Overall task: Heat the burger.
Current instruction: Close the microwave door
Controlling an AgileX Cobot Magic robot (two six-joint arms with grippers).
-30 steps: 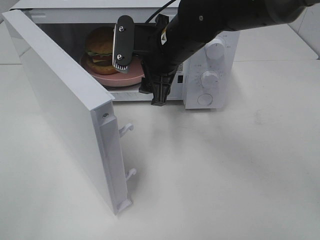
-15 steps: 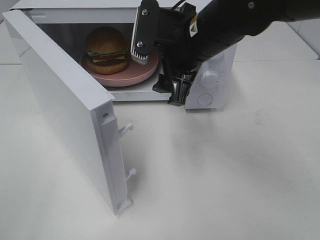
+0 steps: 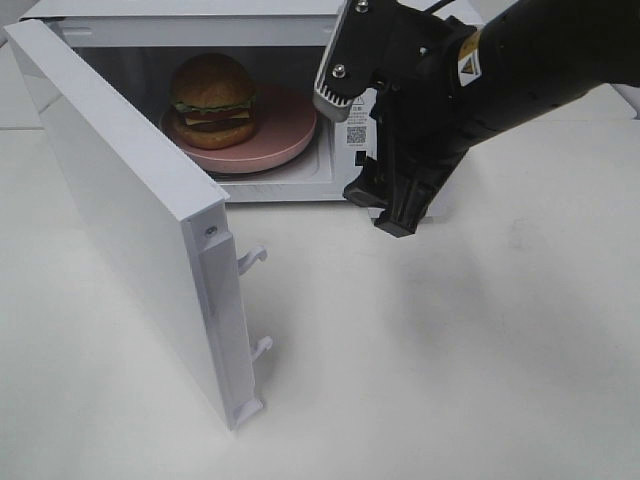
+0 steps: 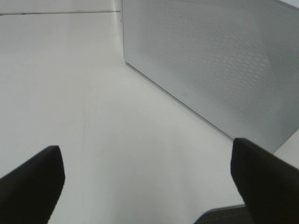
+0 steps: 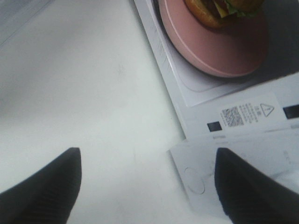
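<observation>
Out of the microwave (image 3: pixel 190 8) cavity comes the right gripper (image 3: pixel 362 155): half a second ago it hung at the plate's right rim, and now it sits further right and nearer, in front of the control side of the oven and above the worktop (image 3: pixel 450 350). Its fingers (image 3: pixel 338 80) stand wide apart with nothing between them, and the right wrist view shows the same (image 5: pixel 149 186). The burger and the plate have not shifted.

The burger (image 3: pixel 213 100) stands upright inside the cavity on a pink plate (image 3: pixel 290 135), on the plate's left half and narrower than it. Its domed bun is glossy golden brown, with a green lettuce frill, red tomato, yellow cheese and a dark patty below.

The microwave sits at the far edge of the worktop, towards the far left corner. Its door (image 3: pixel 120 200) is swung fully open and juts towards the near side, two white latch hooks (image 3: pixel 252 258) showing on its free edge. A small printed label (image 3: pixel 357 135) is on the frame right of the cavity. The dark right arm hides most of the control panel from above.

The left gripper (image 4: pixel 149 182) hangs low over bare worktop, fingers (image 4: pixel 32 182) wide apart and empty, beside a pale panel with a fine dotted pattern (image 4: pixel 210 60).
</observation>
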